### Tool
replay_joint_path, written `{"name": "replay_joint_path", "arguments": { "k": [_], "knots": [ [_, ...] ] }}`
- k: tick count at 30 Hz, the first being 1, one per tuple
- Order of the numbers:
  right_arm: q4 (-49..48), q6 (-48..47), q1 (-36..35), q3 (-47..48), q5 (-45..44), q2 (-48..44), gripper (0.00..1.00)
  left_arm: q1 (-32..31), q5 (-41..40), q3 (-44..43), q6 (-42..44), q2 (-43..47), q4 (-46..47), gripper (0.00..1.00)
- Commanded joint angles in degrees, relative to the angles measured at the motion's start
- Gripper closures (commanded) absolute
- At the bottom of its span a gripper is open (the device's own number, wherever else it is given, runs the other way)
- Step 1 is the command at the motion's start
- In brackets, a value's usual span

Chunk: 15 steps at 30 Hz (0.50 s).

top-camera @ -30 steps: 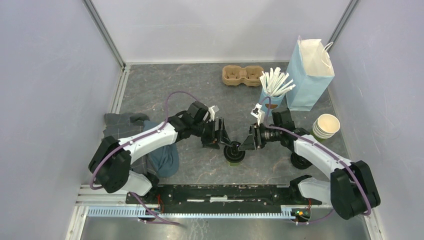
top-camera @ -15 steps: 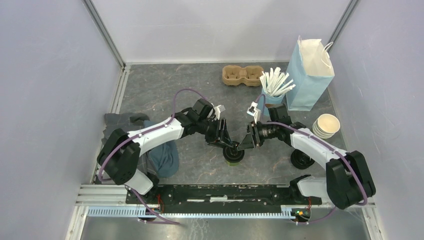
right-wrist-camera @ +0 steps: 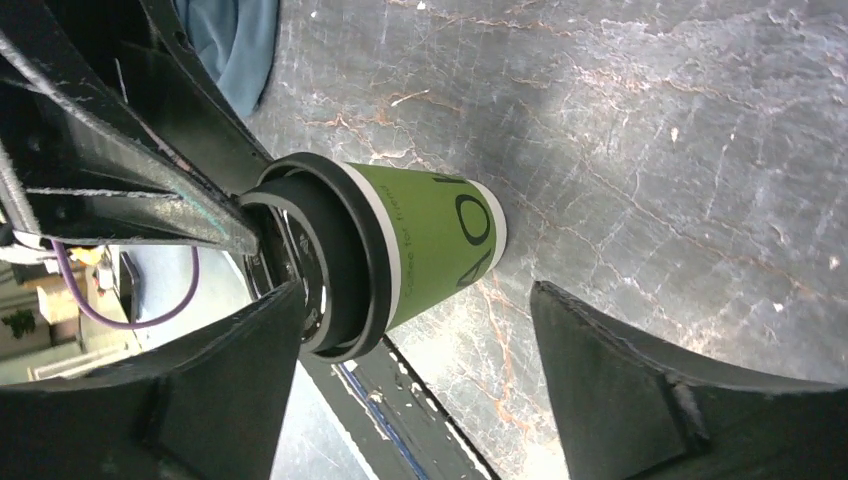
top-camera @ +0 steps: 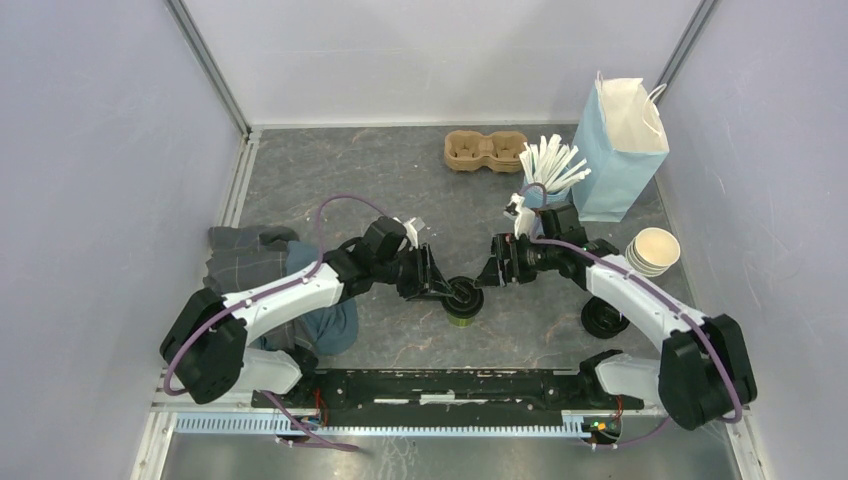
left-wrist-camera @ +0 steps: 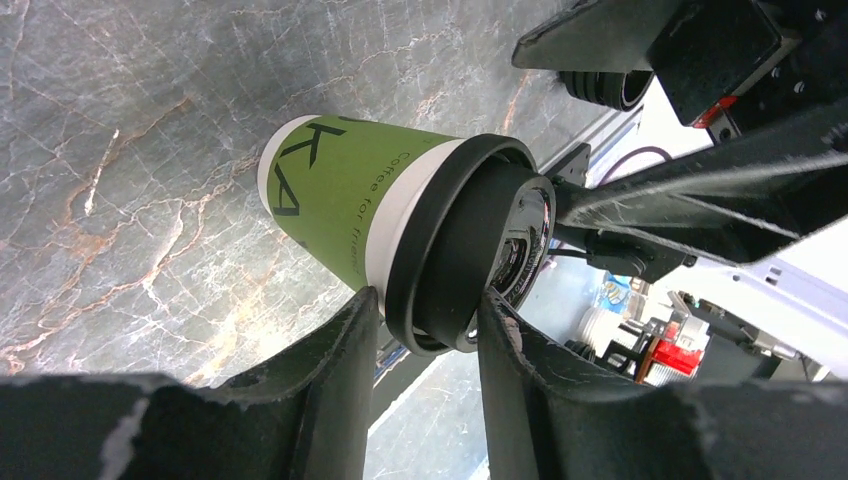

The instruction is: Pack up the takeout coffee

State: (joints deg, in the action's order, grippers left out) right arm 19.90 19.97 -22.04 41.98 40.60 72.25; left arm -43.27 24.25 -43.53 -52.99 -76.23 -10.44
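Grey marble table [top-camera: 350, 170] — left gripper [left-wrist-camera: 425, 312] pinching takeout coffee [left-wrist-camera: 335, 190] at lid; right gripper [right-wrist-camera: 415, 297] spread wide, holding nothing.

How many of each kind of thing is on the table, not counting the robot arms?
Green cup with a black lid: 1
Stack of cups with no lid: 1
Blue cup of white sticks: 1
Blue paper bag: 1
Brown cup carrier: 1
Pile of cloths: 1
Stack of black lids: 1
Total: 7, counting the stacks and the pile as one each.
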Motion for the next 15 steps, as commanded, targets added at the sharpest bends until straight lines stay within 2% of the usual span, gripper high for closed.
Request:
{"name": "replay_joint_path", "arguments": {
  "k": [1, 6, 15],
  "knots": [
    [1.3, 3.4, 0.6, -2.6, -3.0, -5.5, 0.08, -0.3, -8.4, 2.1, -2.1, -1.4, -5.8, 0.54],
    [-10.9, 11.6, -1.1, -12.0, 5.5, -10.2, 0.07, -0.7, -8.6, 2.0, -2.6, -1.9, -5.9, 0.55],
    [-22.8, 15.7, -2.5, -15.4, 6.5, -9.1, 0.14, -1.0, -8.8, 3.5, -2.7, -2.1, -6.5, 0.55]
  ]
}}
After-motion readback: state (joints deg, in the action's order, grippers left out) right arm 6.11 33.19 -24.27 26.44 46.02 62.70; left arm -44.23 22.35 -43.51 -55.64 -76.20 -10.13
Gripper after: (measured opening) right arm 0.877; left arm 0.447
